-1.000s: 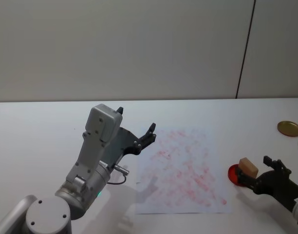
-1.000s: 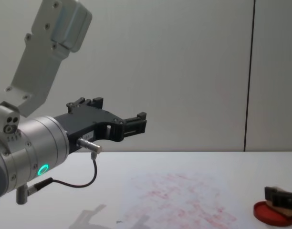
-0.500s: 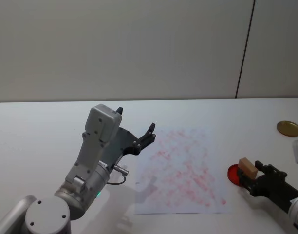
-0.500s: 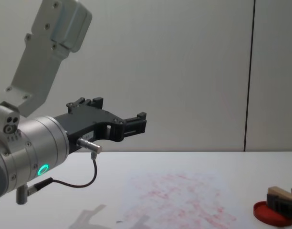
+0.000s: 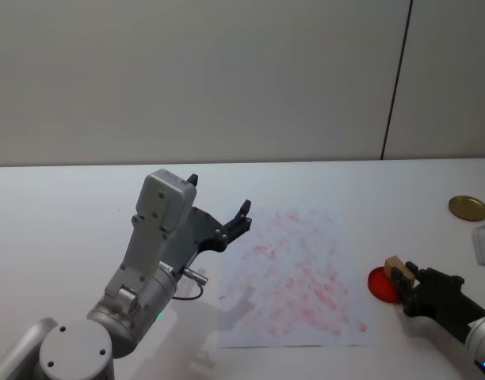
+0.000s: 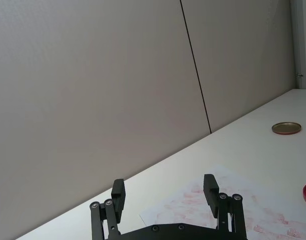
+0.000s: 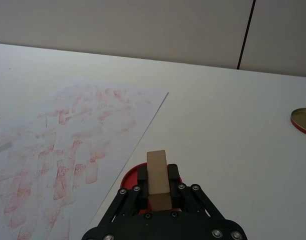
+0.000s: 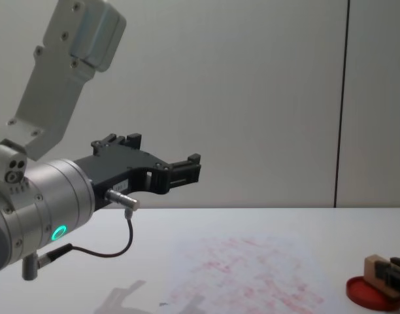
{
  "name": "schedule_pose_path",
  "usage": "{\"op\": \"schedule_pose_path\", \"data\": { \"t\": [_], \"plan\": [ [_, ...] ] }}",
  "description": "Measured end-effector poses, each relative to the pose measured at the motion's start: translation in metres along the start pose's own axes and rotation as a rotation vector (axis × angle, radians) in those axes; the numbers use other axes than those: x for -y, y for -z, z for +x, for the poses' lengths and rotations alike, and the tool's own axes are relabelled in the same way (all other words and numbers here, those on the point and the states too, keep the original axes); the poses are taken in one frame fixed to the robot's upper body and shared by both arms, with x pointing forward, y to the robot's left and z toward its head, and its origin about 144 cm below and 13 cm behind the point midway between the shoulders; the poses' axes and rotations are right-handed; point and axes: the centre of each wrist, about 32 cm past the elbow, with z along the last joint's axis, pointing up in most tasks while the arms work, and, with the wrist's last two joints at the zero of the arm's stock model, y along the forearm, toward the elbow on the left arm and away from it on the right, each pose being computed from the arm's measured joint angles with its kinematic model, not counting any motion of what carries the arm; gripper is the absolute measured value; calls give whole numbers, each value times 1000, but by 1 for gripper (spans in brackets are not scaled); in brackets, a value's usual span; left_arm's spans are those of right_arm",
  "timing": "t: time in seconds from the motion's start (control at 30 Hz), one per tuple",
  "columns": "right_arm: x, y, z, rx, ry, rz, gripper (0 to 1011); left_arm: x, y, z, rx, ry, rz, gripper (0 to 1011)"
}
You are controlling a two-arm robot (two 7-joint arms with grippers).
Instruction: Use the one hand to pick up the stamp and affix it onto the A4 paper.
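The stamp (image 7: 158, 177), a small tan wooden block, stands on a flat red disc (image 7: 128, 177) just right of the A4 paper (image 5: 294, 277). My right gripper (image 7: 158, 186) is shut on the stamp, one black finger pressed to each side. From the head the stamp (image 5: 399, 267) and right gripper (image 5: 405, 279) sit near the table's right front; from the chest the stamp (image 8: 375, 268) shows low at the right edge. My left gripper (image 5: 220, 195) hangs open in the air over the paper's left edge, holding nothing.
A round gold lid (image 5: 467, 208) lies at the far right of the white table (image 5: 68, 214). The left arm's grey body (image 8: 30, 209) bulks large at the left of the chest view. A plain wall rises behind the table.
My right gripper has slid leftward to the stamp and its fingers have come in against the block's sides. The left arm has not moved.
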Motion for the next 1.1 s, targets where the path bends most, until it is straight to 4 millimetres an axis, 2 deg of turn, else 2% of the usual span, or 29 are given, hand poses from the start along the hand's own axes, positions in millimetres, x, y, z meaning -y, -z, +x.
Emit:
{"op": "schedule_pose_path", "data": {
  "t": [0.63, 1.1],
  "plan": [
    [-1, -8, -9, 66, -45, 70, 225, 0, 0, 0, 0, 0, 0, 993],
    [-8, -19, -30, 66, -199, 93, 225, 0, 0, 0, 0, 0, 0, 993]
  ]
}}
